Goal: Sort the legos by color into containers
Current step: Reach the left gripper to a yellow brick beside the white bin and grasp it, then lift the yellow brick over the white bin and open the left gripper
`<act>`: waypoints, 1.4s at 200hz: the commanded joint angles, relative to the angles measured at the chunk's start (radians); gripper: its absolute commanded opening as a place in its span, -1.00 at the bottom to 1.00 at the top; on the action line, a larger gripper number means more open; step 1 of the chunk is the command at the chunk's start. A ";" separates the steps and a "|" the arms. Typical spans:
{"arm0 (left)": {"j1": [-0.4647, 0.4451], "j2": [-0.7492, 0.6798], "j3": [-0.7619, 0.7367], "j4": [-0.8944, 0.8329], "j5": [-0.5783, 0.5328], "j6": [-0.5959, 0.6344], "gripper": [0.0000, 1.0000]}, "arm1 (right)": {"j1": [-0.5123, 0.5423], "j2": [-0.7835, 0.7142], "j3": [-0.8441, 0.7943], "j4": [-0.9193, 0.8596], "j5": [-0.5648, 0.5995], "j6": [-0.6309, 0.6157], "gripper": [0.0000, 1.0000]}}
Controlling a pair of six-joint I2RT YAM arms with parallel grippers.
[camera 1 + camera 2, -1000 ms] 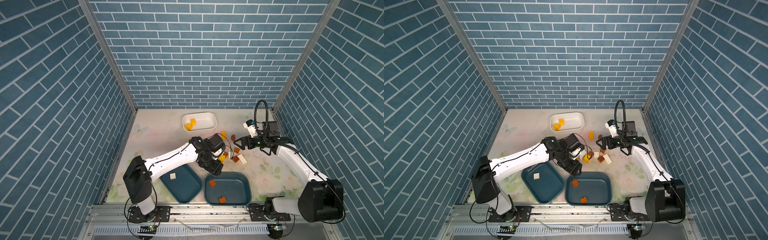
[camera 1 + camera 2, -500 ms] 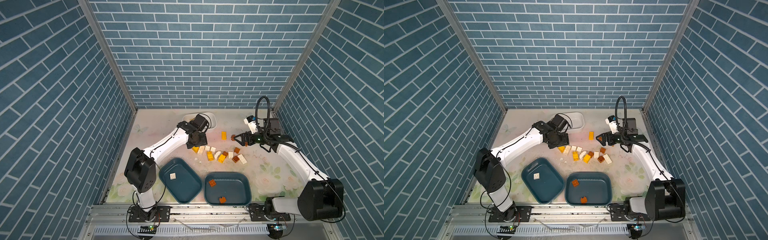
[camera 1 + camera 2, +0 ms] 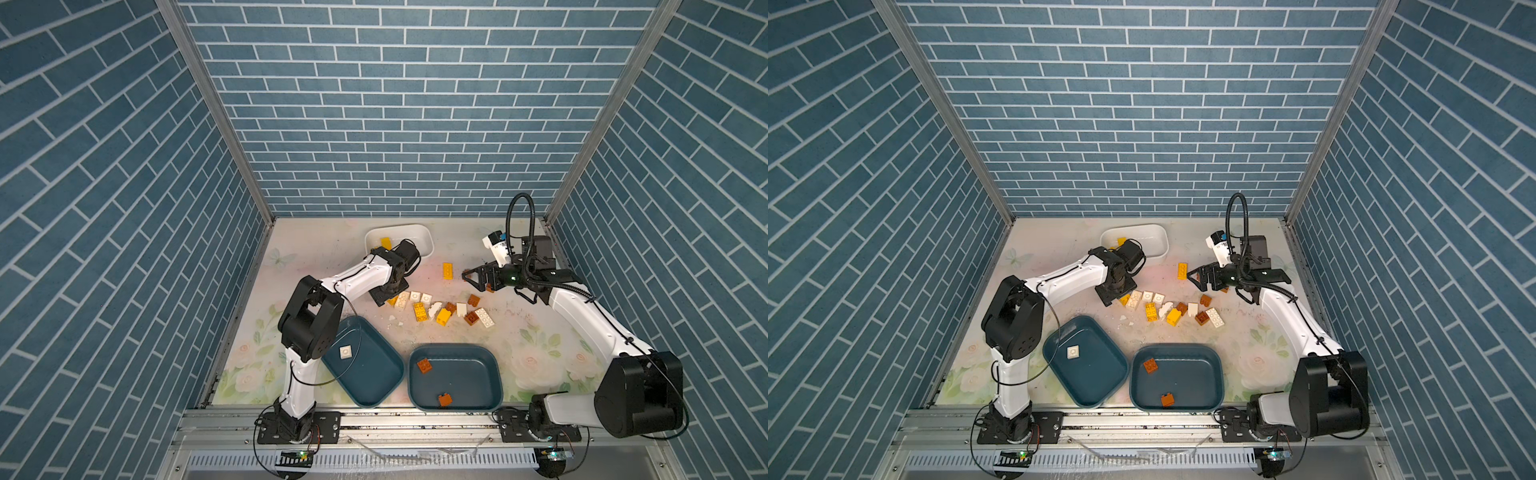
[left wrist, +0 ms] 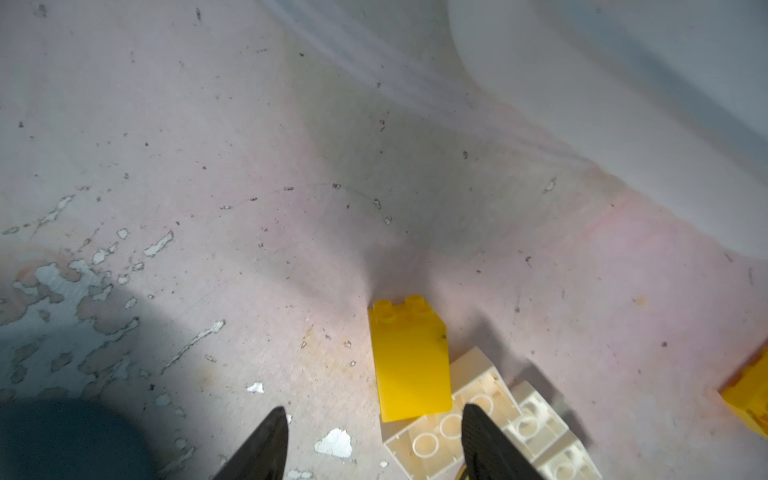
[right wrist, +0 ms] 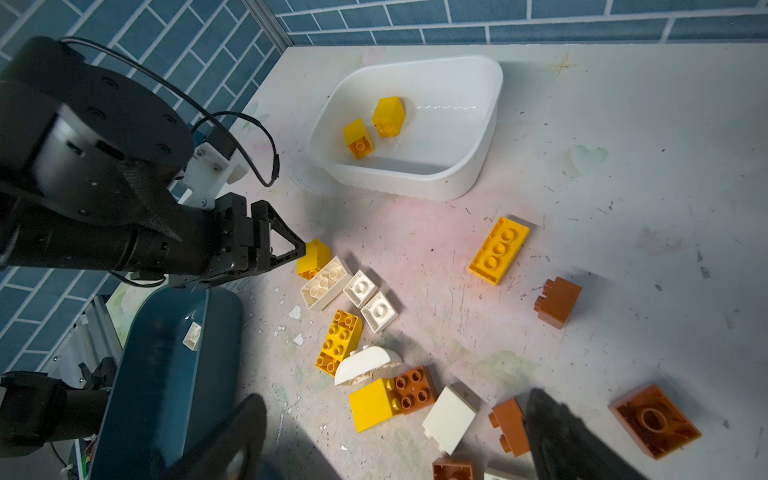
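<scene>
Loose legos lie in a pile mid-table, among them a yellow 2x4 (image 3: 420, 311), white bricks (image 3: 402, 299) and brown ones (image 3: 473, 300); a long yellow one (image 3: 447, 271) lies apart. My left gripper (image 3: 386, 296) (image 4: 374, 436) is open and empty at the pile's left end, just short of a yellow sloped brick (image 4: 409, 361) leaning on a white brick (image 4: 436, 440). My right gripper (image 3: 471, 280) (image 5: 395, 440) hovers open above the pile's right side. The white container (image 5: 415, 183) holds two yellow bricks (image 5: 388, 116). One teal container (image 3: 374, 374) holds a white brick (image 3: 345, 352); another teal container (image 3: 469, 374) holds two brown bricks (image 3: 424, 365).
The white tub (image 3: 419, 232) stands close behind my left wrist. A brown brick (image 5: 557, 301) and an upturned brown one (image 5: 654, 419) lie to the pile's right. Worn pale patches dot the mat. Brick-patterned walls close in three sides.
My left gripper swung from the pile's front back and left to the pile's left end. The right gripper has barely moved.
</scene>
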State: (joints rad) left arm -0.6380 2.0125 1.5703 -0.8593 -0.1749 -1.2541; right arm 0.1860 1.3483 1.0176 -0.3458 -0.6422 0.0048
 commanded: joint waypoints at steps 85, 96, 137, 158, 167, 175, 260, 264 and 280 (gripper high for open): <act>0.027 0.090 0.007 0.075 0.041 0.034 -0.11 | 0.004 0.011 -0.004 -0.020 -0.010 -0.003 0.94; 0.027 0.099 0.008 0.074 0.050 0.042 -0.13 | 0.005 0.012 -0.003 -0.022 -0.010 -0.003 0.94; 0.030 0.100 -0.002 0.078 0.061 0.081 -0.26 | 0.004 0.015 0.000 -0.027 -0.004 -0.005 0.94; 0.035 0.085 -0.004 0.080 0.057 0.115 -0.42 | 0.003 0.013 0.001 -0.027 0.002 -0.005 0.94; 0.039 0.072 -0.010 0.084 0.057 0.136 -0.51 | 0.004 0.012 0.002 -0.028 0.004 -0.005 0.94; 0.042 0.058 -0.010 0.085 0.055 0.147 -0.53 | 0.004 0.011 0.004 -0.029 0.006 -0.005 0.94; 0.074 -0.053 0.197 -0.030 0.029 0.587 -0.48 | 0.004 0.020 0.037 -0.015 0.012 -0.002 0.94; 0.078 -0.049 0.215 -0.033 0.029 0.610 -0.48 | 0.004 0.021 0.039 -0.011 0.011 0.000 0.94; 0.102 -0.021 0.289 -0.031 0.042 0.699 -0.48 | 0.003 0.029 0.048 0.003 0.005 0.007 0.94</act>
State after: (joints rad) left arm -0.5747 1.9892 1.7725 -0.8585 -0.1238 -0.7540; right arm 0.1871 1.3598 1.0233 -0.3576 -0.6323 0.0040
